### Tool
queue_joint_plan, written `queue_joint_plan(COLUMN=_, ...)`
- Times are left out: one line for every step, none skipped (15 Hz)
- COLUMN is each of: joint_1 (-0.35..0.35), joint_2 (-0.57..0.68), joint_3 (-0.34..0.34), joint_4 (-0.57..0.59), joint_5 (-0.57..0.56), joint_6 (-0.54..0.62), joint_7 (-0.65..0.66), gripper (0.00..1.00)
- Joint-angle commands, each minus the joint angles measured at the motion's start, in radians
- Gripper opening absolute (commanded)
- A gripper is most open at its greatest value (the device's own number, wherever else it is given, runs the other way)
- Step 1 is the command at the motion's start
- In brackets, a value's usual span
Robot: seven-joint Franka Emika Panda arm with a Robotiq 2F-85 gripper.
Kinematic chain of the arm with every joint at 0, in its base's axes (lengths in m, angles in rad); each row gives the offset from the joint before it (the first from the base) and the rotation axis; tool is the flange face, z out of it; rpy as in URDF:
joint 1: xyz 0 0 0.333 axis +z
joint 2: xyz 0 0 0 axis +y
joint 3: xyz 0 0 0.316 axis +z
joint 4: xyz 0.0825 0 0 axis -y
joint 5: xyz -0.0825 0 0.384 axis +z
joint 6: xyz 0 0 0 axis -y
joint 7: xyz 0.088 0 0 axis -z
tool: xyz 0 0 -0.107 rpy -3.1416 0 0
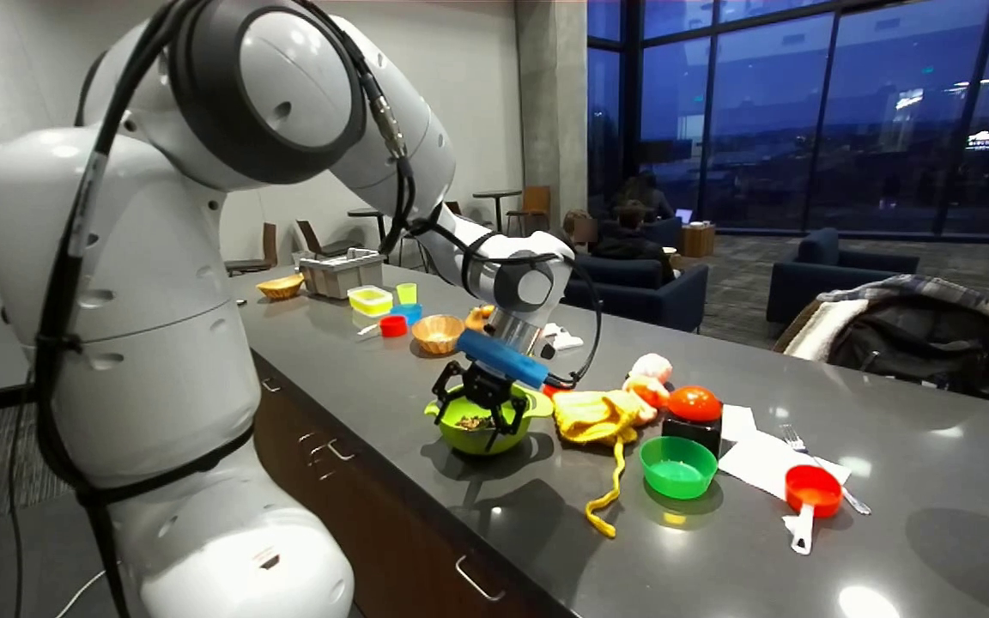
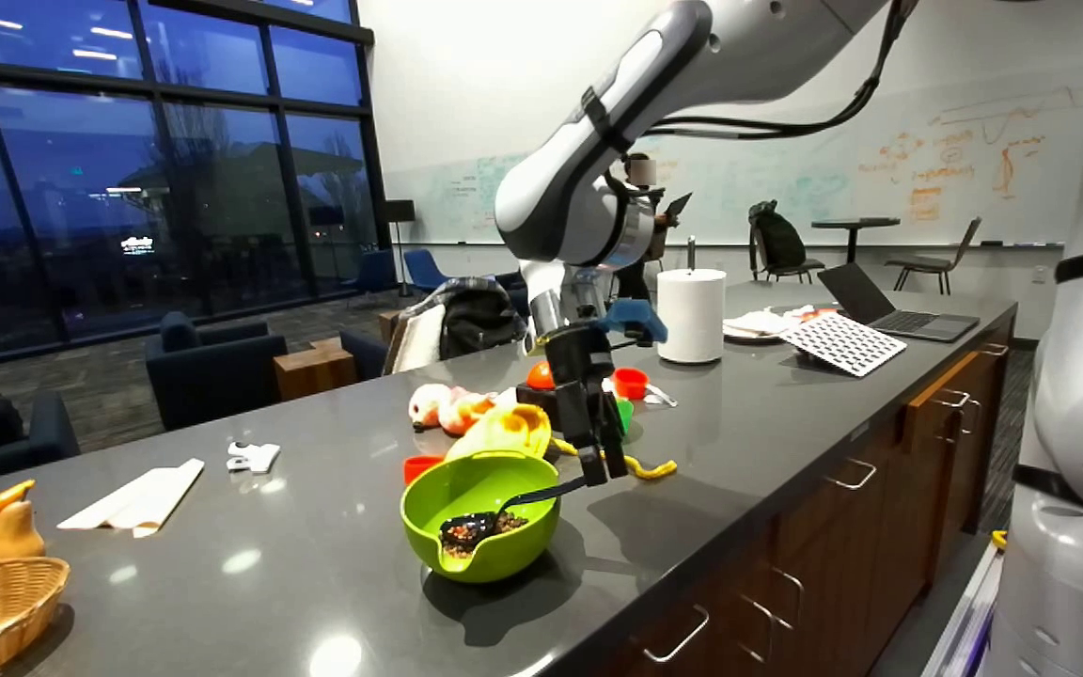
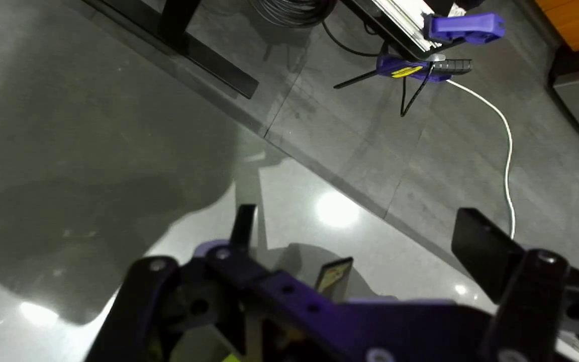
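My gripper (image 1: pixel 479 414) hangs just beside the lime-green spouted bowl (image 1: pixel 482 439), its black fingers spread wide with nothing seen clasped between them. Inside the bowl (image 2: pixel 480 564) lies a black spoon (image 2: pixel 468 529) among small brown pieces. The spoon's handle slants up and ends close to the fingertips of the gripper (image 2: pixel 603 467) in an exterior view; whether they touch, I cannot tell. In the wrist view the gripper (image 3: pixel 365 229) shows a broad gap between its pads, and only a sliver of the bowl (image 3: pixel 231 358) appears at the bottom.
Beside the bowl lie a yellow soft toy (image 1: pixel 593 416) with a cord and a pink toy (image 1: pixel 652 369). A green cup (image 1: pixel 679 468), a red-domed black box (image 1: pixel 694 403) and a red measuring cup (image 1: pixel 812 489) stand farther along. The counter edge (image 2: pixel 654 574) runs close by.
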State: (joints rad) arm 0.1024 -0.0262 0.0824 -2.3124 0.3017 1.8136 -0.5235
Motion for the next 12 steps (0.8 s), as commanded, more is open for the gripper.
queue_joint_plan(joint_1=-0.008, joint_2=0.065, joint_3=-0.004, joint_4=0.056, joint_5=0.022, joint_6=-0.008, joint_7=-0.056, gripper=1.0)
queue_joint_plan(joint_1=-0.011, joint_2=0.079, joint_3=-0.003, joint_4=0.067, joint_5=0.02, joint_6=-0.009, joint_7=-0.063, gripper=1.0)
queue_joint_plan(joint_1=-0.014, joint_2=0.097, joint_3=-0.001, joint_4=0.08, joint_5=0.02, joint_6=-0.009, joint_7=-0.068, gripper=1.0)
queue_joint_plan(joint_1=-0.017, joint_2=0.111, joint_3=0.001, joint_4=0.092, joint_5=0.02, joint_6=-0.012, joint_7=-0.074, gripper=1.0)
queue_joint_plan(joint_1=-0.02, joint_2=0.124, joint_3=0.002, joint_4=0.102, joint_5=0.02, joint_6=-0.014, joint_7=-0.077, gripper=1.0)
queue_joint_plan(joint_1=-0.023, joint_2=0.138, joint_3=0.004, joint_4=0.113, joint_5=0.019, joint_6=-0.014, joint_7=-0.084, gripper=0.75)
queue_joint_plan(joint_1=-0.025, joint_2=0.149, joint_3=0.006, joint_4=0.123, joint_5=0.017, joint_6=-0.013, joint_7=-0.087, gripper=0.74)
queue_joint_plan(joint_1=-0.027, joint_2=0.161, joint_3=0.007, joint_4=0.132, joint_5=0.016, joint_6=-0.014, joint_7=-0.088, gripper=0.68)
queue_joint_plan(joint_1=-0.03, joint_2=0.169, joint_3=0.008, joint_4=0.138, joint_5=0.017, joint_6=-0.014, joint_7=-0.091, gripper=0.61)
queue_joint_plan(joint_1=-0.032, joint_2=0.174, joint_3=0.009, joint_4=0.142, joint_5=0.018, joint_6=-0.017, joint_7=-0.094, gripper=0.52)
queue_joint_plan(joint_1=-0.034, joint_2=0.178, joint_3=0.01, joint_4=0.146, joint_5=0.018, joint_6=-0.02, joint_7=-0.096, gripper=0.44)
queue_joint_plan(joint_1=-0.036, joint_2=0.183, joint_3=0.011, joint_4=0.149, joint_5=0.017, joint_6=-0.021, joint_7=-0.097, gripper=0.37)
